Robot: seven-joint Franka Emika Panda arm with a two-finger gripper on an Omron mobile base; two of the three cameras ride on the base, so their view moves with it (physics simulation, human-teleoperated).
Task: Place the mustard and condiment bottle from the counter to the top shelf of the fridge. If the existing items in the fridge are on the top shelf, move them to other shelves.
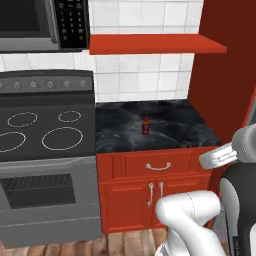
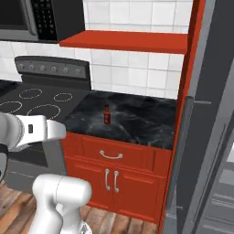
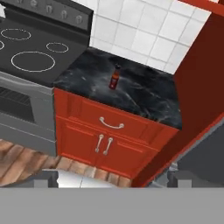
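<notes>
The condiment bottle (image 1: 145,123) (image 2: 107,114) (image 3: 114,77), small, dark red and black-capped, stands upright alone near the middle of the black marble counter (image 1: 175,125) (image 2: 141,119) (image 3: 144,96). The mustard is out of view. The grey fridge (image 2: 215,91) (image 3: 203,153) rises to the right of the counter, its long bar handle (image 2: 183,151) facing me; the existing items are hidden. My gripper (image 3: 113,180) hangs well back from the counter, above the floor in front of the red cabinets. It is open, its fingertips (image 3: 46,179) far apart with nothing between them.
A dark stovetop (image 1: 42,130) (image 2: 36,103) (image 3: 30,52) with white rings adjoins the counter on the left, with an oven front below. A red wall shelf (image 1: 155,44) (image 2: 128,41) hangs over the counter. A red side panel (image 1: 220,75) separates counter and fridge.
</notes>
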